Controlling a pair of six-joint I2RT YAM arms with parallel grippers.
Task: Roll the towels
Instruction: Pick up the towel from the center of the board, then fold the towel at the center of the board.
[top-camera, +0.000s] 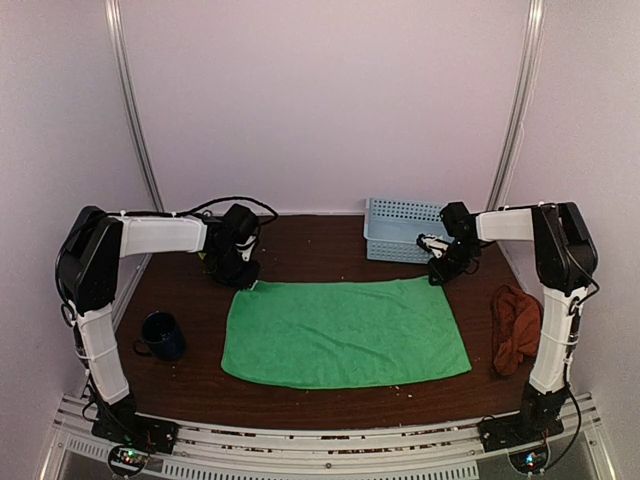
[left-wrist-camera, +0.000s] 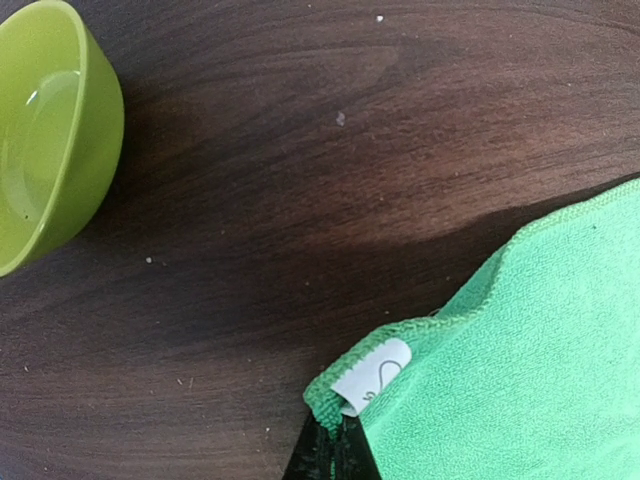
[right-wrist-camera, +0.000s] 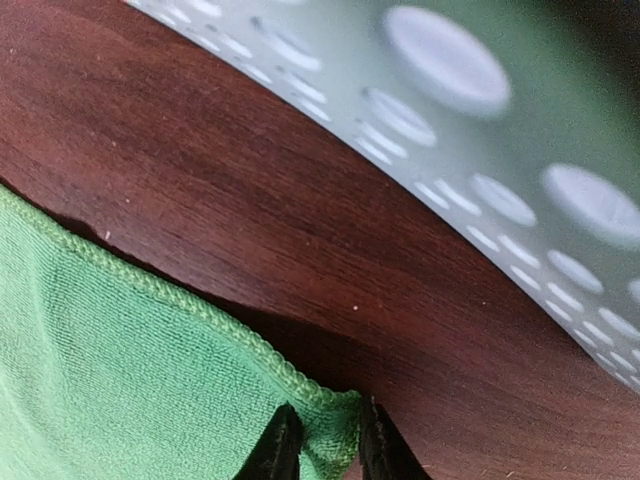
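My left hand (left-wrist-camera: 333, 455) is clamped on the labelled upper-left corner of the green towel (top-camera: 345, 332), spread flat mid-frame on the surface (top-camera: 300, 250), while my right hand (right-wrist-camera: 325, 450) narrowly straddles its upper-right corner, grip I cannot confirm, presumably so both corners roll together.

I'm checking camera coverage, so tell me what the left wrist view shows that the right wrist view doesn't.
Only the left wrist view: a lime-green bowl and a white label at the cloth's corner. Only the right wrist view: the light-blue perforated basket. Both: a corner of the green towel lying on the dark wooden table.
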